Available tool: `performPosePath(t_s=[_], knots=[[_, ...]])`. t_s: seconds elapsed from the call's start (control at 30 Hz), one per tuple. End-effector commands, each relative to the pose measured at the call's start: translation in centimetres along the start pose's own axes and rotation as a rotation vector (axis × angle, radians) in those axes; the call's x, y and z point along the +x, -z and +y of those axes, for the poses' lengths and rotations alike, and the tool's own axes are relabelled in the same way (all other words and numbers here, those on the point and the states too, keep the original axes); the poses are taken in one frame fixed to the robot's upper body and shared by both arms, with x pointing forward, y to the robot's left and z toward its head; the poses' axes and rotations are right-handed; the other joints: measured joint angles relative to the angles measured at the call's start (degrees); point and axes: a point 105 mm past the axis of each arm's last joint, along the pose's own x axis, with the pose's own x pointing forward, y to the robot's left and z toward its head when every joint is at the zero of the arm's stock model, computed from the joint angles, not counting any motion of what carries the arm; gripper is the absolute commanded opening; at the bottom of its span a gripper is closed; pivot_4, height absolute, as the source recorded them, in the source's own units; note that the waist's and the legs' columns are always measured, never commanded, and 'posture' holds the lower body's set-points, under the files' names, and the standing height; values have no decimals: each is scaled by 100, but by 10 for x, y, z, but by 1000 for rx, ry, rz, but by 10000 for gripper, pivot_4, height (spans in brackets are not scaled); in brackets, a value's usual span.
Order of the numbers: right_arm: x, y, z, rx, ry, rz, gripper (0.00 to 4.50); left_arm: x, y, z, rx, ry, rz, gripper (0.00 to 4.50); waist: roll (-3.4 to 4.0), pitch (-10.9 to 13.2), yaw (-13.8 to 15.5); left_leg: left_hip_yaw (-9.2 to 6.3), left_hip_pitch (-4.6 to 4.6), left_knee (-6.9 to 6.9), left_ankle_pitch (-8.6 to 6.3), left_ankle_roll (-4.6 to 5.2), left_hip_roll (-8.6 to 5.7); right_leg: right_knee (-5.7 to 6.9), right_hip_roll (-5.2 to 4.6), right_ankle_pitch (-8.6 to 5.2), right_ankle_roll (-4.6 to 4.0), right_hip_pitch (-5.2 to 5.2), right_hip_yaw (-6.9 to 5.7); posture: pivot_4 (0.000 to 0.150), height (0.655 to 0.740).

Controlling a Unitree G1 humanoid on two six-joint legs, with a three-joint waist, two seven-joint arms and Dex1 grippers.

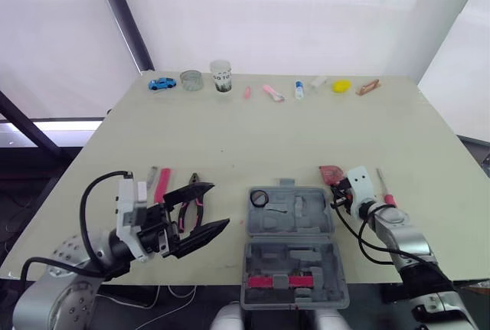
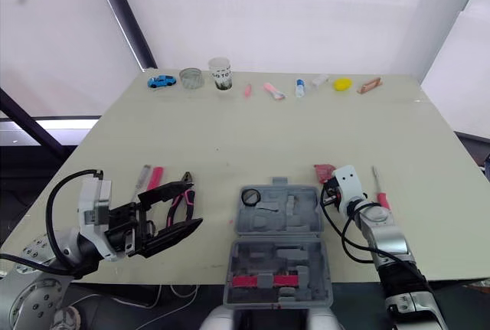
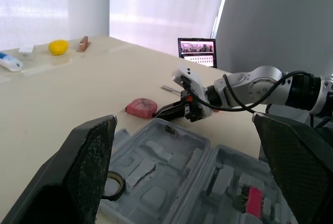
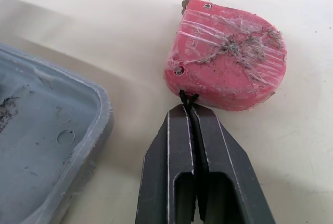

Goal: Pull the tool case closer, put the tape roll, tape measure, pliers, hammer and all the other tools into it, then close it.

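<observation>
Right wrist view: R fingers (image 4: 169, 151) pinch tape measure (image 4: 229, 57) cord.
Drop: tool case (image 1: 305, 224) at 9 o'clock; L fingers (image 1: 203, 235) spread.

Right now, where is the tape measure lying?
In the left eye view the tape measure lies on the table on the robot's right, just beyond the far right corner of the tool case, with the right gripper shut on its black cord.

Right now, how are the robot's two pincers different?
The left pincer is wide open; the right pincer is shut. The left pincer holds nothing, near the pliers; the right pincer pinches the black loop of the red tape measure. Both are black and sit beside the grey tool case.
</observation>
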Motion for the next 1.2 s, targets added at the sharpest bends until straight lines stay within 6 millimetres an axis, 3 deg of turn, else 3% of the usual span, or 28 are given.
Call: performPosePath(t_s=[0.03,0.27,0.4,0.57,0.83,0.97,1.2], knots=[[-9,11,-8,3,13,26,424,8,-12,-7,33,34,-27,45000,0,0,13,0,-1,0,0,0,-1,0,0,0,0,0,0,1500,7400],[-38,28,-35,-18,11,70,424,10,-15,-7,35,38,-30,45000,0,0,44,-3,-2,0,0,0,-10,0,-2,-1,1,7,-6,1500,7400],[-56,39,-35,-19,-38,103,424,13,-16,-8,32,45,-31,45000,-1,-3,70,-8,-1,1,0,0,-15,-2,-4,-3,-1,12,-9,1500,7400],[-92,63,-12,-12,-131,168,424,16,-16,-13,16,93,-19,45000,-2,-7,108,-17,-1,0,0,0,-13,-1,-2,-4,-1,14,-16,1500,7400],[-137,81,33,49,-199,224,424,1,-8,-12,-1,127,15,45000,-5,-26,91,-16,5,0,0,0,-7,-2,-1,-13,-13,17,-20,1500,7400],[-149,87,48,69,-215,246,424,-6,-2,-11,-11,140,20,45000,-8,-30,82,-18,6,2,0,0,-4,-2,-2,-13,-13,17,-18,1500,7400],[-154,96,54,79,-227,261,424,-13,11,-14,-31,168,38,45000,-15,-35,60,-18,7,2,0,0,-3,-2,-3,-13,-13,16,-17,1500,7400]])
